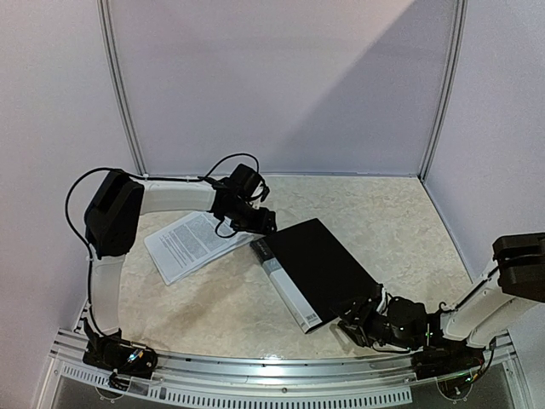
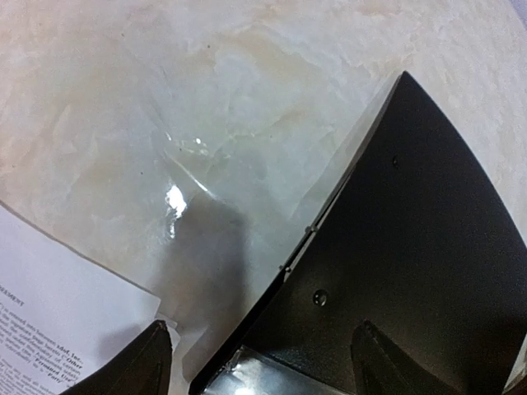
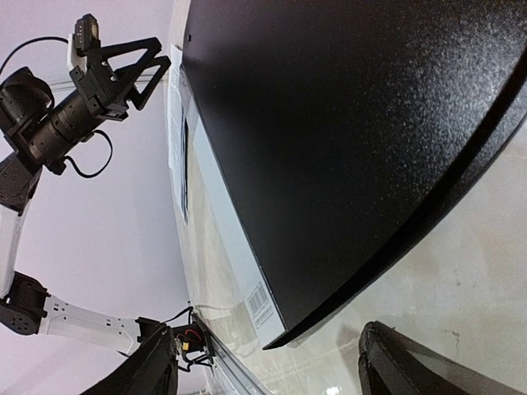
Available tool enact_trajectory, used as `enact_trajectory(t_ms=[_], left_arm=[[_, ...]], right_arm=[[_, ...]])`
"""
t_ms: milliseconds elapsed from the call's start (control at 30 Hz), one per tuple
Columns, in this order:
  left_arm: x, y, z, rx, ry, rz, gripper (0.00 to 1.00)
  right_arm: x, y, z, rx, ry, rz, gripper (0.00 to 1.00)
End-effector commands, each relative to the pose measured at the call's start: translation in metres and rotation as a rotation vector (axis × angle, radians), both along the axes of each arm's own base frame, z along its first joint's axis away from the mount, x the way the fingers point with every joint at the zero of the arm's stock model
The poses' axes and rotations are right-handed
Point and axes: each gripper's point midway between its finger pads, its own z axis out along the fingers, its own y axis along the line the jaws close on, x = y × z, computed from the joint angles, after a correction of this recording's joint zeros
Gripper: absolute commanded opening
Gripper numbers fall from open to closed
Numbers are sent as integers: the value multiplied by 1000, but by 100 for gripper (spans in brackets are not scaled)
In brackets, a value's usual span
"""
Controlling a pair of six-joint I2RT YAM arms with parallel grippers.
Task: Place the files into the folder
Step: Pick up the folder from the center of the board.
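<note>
The black folder (image 1: 322, 262) lies closed on the table, its white spine strip (image 1: 284, 286) along its left side. The files (image 1: 192, 242), white printed sheets, lie just left of it. My left gripper (image 1: 265, 223) is open, low over the folder's far left corner. In the left wrist view that gripper (image 2: 262, 370) straddles the folder's corner (image 2: 412, 247), with the files' corner (image 2: 58, 317) by the left finger. My right gripper (image 1: 352, 327) is open at the folder's near right corner. In the right wrist view that gripper (image 3: 272, 374) faces the folder's edge (image 3: 346, 140) and holds nothing.
The marbled tabletop (image 1: 392, 221) is walled by white panels at the back and both sides. A metal rail (image 1: 272, 375) runs along the near edge by the arm bases. The left gripper shows in the right wrist view (image 3: 123, 66).
</note>
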Motion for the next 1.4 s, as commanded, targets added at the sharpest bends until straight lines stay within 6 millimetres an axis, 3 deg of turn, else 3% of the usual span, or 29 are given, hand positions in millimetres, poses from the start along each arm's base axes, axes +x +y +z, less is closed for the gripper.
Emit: enact_trajectory(t_ms=[0,533,833,1367], left_arm=[[-11,-5,-19,20,49,-34,75],[-35,-20,-30,-31,103,-89,73],[-49,-35,-31,-46,119,-137,73],[-53,-36,-34,-31,117,-142,72]], right_arm=[[-2,-4,-15,-36,57,-24,75],[11,7,14,249,43,-75,69],[19,9,28,278,-26,-78,67],[19,16,42,287,-65,-47,64]])
